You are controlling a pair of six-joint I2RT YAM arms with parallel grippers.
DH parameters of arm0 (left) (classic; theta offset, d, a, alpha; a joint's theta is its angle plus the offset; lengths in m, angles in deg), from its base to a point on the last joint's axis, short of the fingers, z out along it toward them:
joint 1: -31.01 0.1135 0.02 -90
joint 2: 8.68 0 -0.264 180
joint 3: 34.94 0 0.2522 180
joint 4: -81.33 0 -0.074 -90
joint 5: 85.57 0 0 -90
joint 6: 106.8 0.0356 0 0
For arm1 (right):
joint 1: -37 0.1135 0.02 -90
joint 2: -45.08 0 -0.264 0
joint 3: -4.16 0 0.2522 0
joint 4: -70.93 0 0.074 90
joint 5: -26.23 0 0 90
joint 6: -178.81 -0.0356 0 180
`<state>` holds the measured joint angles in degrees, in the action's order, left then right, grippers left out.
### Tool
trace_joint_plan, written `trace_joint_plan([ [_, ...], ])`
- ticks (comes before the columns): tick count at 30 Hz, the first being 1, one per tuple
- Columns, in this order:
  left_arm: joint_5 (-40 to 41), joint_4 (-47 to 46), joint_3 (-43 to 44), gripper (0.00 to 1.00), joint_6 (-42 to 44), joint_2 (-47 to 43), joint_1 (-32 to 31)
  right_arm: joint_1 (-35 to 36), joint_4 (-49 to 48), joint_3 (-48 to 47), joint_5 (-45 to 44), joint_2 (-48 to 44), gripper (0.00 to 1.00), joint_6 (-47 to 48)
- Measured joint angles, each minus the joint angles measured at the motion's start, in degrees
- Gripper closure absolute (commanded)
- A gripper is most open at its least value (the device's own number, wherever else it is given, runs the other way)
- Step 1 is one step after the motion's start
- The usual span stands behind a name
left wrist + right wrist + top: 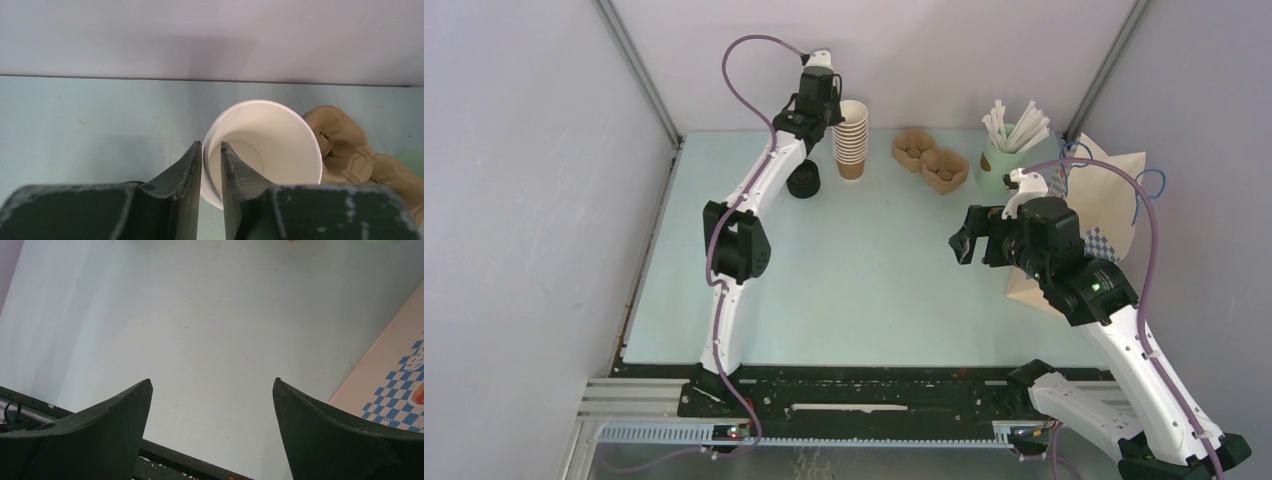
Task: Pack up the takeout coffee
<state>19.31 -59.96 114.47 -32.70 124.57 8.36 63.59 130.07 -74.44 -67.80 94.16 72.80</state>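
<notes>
A stack of brown kraft paper cups [851,140] stands at the back of the table. The top one, the takeout coffee cup [270,145], shows its white inside in the left wrist view. My left gripper [829,105] is at its left rim: one finger sits inside the cup and the other outside, with the cup wall between them [211,145] but not yet pinched. My right gripper [961,245] hangs open over bare table at the right, nothing between its fingers [212,382].
A brown moulded-pulp cup tray [931,160] lies right of the stack, close to the cup [350,150]. A pale green cup with white straws [999,165] stands beyond it. A paper bag [1114,200] with blue checks lies at the right [395,385]. A black round object [804,183] sits left of the stack.
</notes>
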Motion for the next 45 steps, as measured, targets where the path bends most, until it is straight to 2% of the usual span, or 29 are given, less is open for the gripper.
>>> trace_joint_plan([
  [7, 0.0, 0.0, 0.0, 0.75, 0.0, 0.3, 0.0, 0.0, 0.0, 0.0, 0.1, 0.0, 0.01, 0.0],
  [13, 0.0, 0.0, 0.0, 0.82, 0.1, 0.7, 0.0, 0.0, 0.0, 0.0, 0.1, 0.0, 0.01, 0.0],
  [20, 0.0, 0.0, 0.0, 0.86, 0.2, 0.7, 0.0, 0.0, 0.0, 0.0, 0.1, 0.0, 0.01, 0.0],
  [22, 0.0, 0.0, 0.0, 0.93, 0.4, 0.7, 0.0, 0.0, 0.0, 0.0, 0.1, 0.0, 0.01, 0.0],
  [29, 0.0, 0.0, 0.0, 1.0, 0.5, 0.7, -0.1, 0.0, -0.2, 0.0, 0.1, 0.0, 0.01, -0.2],
  [45, -0.3, 1.2, 1.4, 1.0, -0.5, 0.7, -0.1, 0.0, -0.2, 0.0, 0.1, 0.0, 0.01, -0.5],
])
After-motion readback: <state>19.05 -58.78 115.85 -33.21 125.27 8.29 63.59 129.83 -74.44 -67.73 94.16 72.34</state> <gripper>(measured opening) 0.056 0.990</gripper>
